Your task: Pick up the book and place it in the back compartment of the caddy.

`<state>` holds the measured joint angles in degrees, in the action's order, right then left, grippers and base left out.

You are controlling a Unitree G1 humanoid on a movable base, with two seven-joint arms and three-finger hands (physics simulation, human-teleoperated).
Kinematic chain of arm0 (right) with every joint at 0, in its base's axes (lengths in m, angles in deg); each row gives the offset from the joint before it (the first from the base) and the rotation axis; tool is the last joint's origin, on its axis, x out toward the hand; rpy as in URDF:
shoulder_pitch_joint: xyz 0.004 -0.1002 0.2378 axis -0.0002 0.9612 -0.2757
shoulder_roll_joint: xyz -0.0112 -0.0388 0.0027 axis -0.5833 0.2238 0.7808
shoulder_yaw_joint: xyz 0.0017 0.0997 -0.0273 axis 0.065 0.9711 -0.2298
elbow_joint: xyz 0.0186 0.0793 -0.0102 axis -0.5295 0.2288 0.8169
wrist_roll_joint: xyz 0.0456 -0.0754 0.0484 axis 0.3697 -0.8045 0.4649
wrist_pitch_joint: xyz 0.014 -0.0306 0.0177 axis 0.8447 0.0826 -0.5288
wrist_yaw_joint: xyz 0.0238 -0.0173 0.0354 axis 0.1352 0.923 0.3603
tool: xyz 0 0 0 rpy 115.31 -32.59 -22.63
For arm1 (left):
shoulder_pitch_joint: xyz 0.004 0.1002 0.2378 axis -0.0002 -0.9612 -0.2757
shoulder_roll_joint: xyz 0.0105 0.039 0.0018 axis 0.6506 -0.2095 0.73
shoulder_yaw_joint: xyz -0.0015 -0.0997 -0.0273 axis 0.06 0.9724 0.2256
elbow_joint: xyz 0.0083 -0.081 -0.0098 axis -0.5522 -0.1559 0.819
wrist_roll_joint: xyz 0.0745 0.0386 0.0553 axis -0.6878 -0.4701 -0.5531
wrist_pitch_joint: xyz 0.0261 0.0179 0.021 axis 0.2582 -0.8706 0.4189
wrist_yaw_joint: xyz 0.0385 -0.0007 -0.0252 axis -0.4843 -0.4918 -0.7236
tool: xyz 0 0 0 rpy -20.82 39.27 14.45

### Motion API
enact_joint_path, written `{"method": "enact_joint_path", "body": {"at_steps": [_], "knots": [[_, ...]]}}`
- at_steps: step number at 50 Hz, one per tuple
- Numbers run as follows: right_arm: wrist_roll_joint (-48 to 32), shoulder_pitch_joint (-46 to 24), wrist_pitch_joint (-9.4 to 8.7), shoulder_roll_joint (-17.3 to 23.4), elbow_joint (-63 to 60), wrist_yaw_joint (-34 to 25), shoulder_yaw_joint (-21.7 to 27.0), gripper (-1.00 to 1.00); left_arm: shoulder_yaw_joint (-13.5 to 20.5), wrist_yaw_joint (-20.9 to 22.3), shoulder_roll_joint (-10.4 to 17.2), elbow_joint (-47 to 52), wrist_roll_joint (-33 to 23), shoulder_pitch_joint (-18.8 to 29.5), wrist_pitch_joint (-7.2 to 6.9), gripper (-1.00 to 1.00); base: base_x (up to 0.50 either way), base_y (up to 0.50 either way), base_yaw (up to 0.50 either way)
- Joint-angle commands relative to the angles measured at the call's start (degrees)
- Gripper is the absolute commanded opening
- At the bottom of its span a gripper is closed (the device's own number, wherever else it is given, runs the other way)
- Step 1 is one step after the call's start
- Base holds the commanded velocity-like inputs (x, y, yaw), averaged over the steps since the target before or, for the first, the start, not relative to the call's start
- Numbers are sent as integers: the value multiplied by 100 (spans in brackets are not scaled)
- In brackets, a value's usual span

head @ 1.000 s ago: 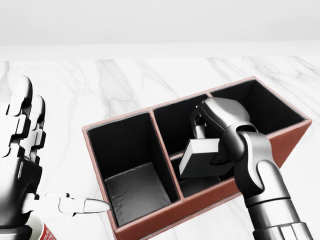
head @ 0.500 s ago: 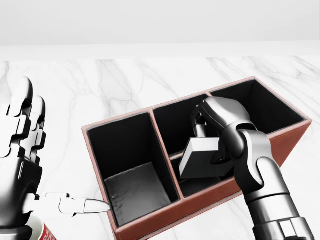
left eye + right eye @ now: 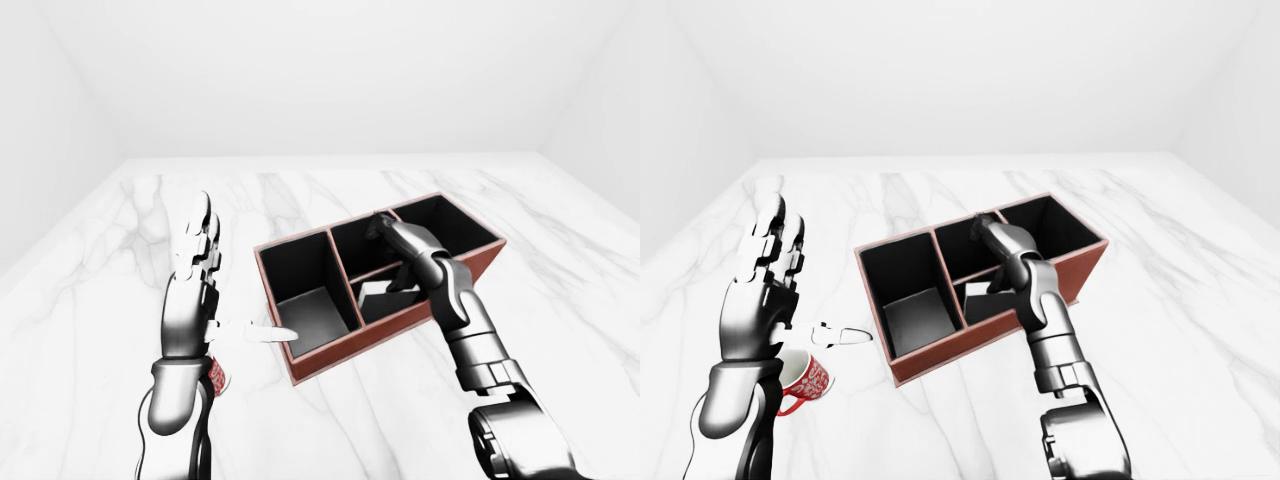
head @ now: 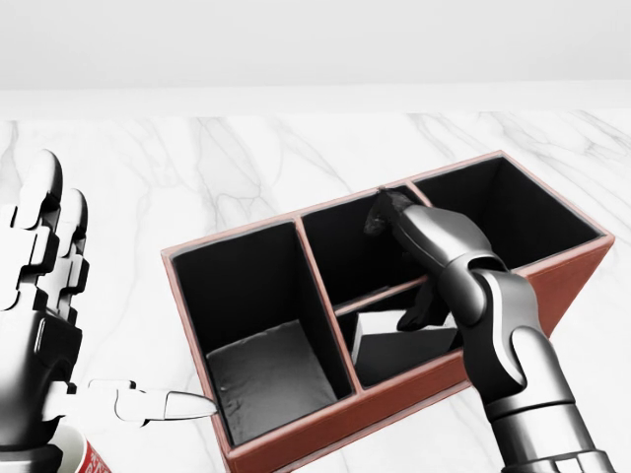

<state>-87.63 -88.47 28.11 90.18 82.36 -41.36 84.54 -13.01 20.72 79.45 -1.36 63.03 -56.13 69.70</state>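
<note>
The right hand [image 4: 419,266] is seen over the caddy [image 4: 296,448], fingers apparently loosened; the book [image 4: 399,347] lies below in the lower middle compartment. The left hand [image 4: 44,325] is spread wide, holding nothing.

Bare simulated room: white walls [image 3: 330,70], marble counter [image 3: 100,290].

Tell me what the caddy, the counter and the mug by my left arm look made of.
Caddy: looks like reddish-brown leather or painted board outside with a matte black lining; edges thin and flat. Counter: polished white marble, judging by grey veins. Mug: probably glazed ceramic, red with white pattern and a glossy white inside.
</note>
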Motion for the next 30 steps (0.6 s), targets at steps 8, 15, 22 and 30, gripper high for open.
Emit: {"method": "enact_joint_path", "body": {"at_steps": [8, 15, 22, 30], "knots": [[-635, -456, 607, 20, 1417, 1516, 9, 100, -24, -8, 2, -21, -4, 9, 0, 100, 1, 0, 1], [-538, -221, 412, -11, 593, 1156, 109, 100, -28, -4, 2, 10, -9, -3, 0, 100, 1, 0, 0], [-310, 132, 14, -86, -678, 619, 234, 100, -29, -2, 1, 22, -12, -4, 0, 100, 0, 0, 0], [71, 492, -144, -200, -2148, 14, 384, 100, -39, -1, -1, 47, -13, -23, 0, 100, 0, 0, 0]]}}
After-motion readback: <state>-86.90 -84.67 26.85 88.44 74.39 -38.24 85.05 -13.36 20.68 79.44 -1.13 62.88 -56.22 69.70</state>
